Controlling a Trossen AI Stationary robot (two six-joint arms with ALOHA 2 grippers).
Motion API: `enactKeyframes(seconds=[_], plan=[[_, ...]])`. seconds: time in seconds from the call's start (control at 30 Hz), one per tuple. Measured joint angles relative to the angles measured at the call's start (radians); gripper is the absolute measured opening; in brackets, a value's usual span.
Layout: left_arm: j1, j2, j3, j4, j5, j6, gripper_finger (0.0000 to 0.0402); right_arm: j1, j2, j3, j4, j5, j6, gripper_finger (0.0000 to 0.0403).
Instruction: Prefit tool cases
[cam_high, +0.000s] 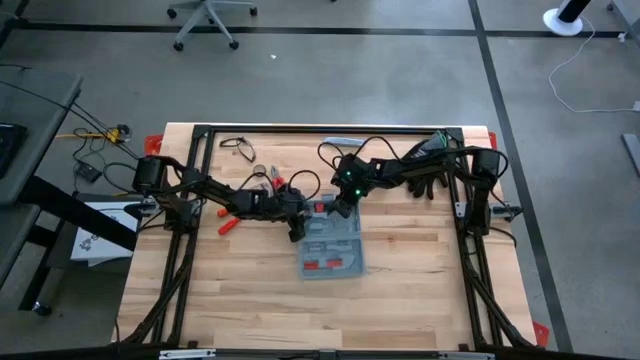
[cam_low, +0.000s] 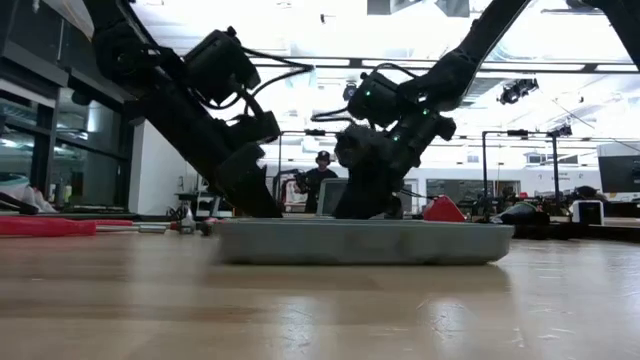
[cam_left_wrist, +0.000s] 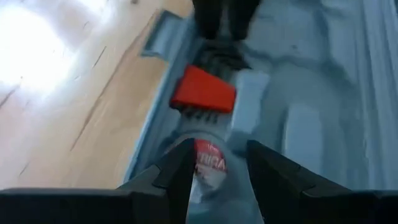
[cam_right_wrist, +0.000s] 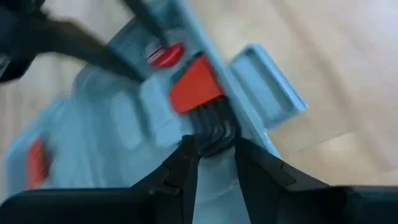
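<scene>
The blue-grey tool case (cam_high: 330, 255) lies open and flat on the wooden table, its tray (cam_low: 360, 243) resting on its underside. In its far part lies a hex-key set with a red holder (cam_left_wrist: 203, 91) and dark keys (cam_right_wrist: 211, 130). Next to it is a grey tool with a red-and-white label (cam_left_wrist: 209, 163). My left gripper (cam_high: 297, 228) comes in from the table's left, slanting down, part open over the labelled tool. My right gripper (cam_high: 342, 207) reaches in from the far right, slanting down, part open at the dark keys. My left gripper (cam_left_wrist: 214, 168) has the grey tool's labelled end (cam_left_wrist: 210, 155) between its two fingers, coming slanting down from the table's left. The tool lies in the case's far part, pointing at the red holder. How far back it reaches I cannot tell. My right gripper (cam_right_wrist: 214, 152) has its fingertips apart at the end of the dark keys (cam_right_wrist: 212, 138), just behind the red holder (cam_right_wrist: 196, 84). The fingers slant down from the far right, roughly along the keys. The set rests in the case by the latch tab (cam_right_wrist: 267, 87).
Red-handled tools (cam_high: 228, 226) (cam_high: 276, 182) lie on the table left of the case. A black looped thing (cam_high: 237, 146) lies at the far left, dark items (cam_high: 425, 182) at the far right. Bare wood lies near of the case. A person (cam_low: 322, 178) stands far behind.
</scene>
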Motion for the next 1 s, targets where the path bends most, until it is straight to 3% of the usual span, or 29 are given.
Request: enactKeyframes(seconds=[0.13,0.3,0.57,0.87,1.0], plan=[[0.0,0.026,0.003,0.033,-0.004,0.002,0.014,0.0,-0.002,0.001,0.1,-0.086,0.036,0.0099],[-0.002,0.078,0.006,0.093,0.01,0.003,0.014,0.001,-0.003,0.001,0.124,-0.121,0.058,0.0099],[-0.018,0.054,0.005,0.116,0.037,0.031,0.014,-0.008,-0.004,0.001,-0.085,-0.105,0.011,0.0099],[-0.046,-0.055,0.025,0.105,0.031,0.122,0.014,0.01,-0.02,0.002,-0.103,-0.035,0.005,0.0099],[-0.052,-0.092,0.025,0.019,0.003,0.108,0.014,0.009,-0.022,0.002,-0.126,-0.023,0.005,0.0099]])
